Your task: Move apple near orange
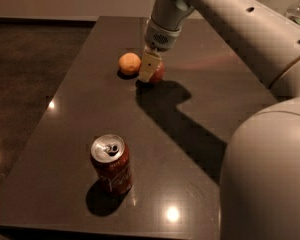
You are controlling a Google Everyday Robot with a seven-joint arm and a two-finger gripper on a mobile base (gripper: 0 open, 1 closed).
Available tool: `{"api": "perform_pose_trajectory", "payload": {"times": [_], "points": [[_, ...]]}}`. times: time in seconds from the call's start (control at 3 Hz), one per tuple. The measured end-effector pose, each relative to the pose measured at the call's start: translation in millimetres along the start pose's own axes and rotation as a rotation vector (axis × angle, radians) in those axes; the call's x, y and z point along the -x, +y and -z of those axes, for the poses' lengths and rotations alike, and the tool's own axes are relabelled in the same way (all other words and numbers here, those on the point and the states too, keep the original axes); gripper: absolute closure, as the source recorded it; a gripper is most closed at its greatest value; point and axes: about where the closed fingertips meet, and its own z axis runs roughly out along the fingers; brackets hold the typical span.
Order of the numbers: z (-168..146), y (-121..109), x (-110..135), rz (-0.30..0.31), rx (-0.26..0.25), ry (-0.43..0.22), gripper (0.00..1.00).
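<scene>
The red apple point(158, 73) sits on the dark table point(90, 114) at the far middle. The orange point(129, 63) lies just left of it, a small gap apart. My gripper point(149, 71) comes down from above right and is at the apple's left side, between the two fruits, touching the apple. The gripper covers part of the apple.
A red soda can point(111, 163), opened, stands upright near the table's front edge. My arm point(225, 19) reaches across the right half of the table and throws a wide shadow there. The floor drops away to the left of the table.
</scene>
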Motion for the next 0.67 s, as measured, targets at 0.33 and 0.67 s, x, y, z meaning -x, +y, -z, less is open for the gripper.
{"api": "perform_pose_trajectory", "payload": {"times": [0.33, 0.67], "points": [[-4.4, -4.6, -3.1, -0.013, -0.016, 0.011, 0.75], [-7.9, -6.5, -4.6, -0.021, -0.023, 0.017, 0.53]]}}
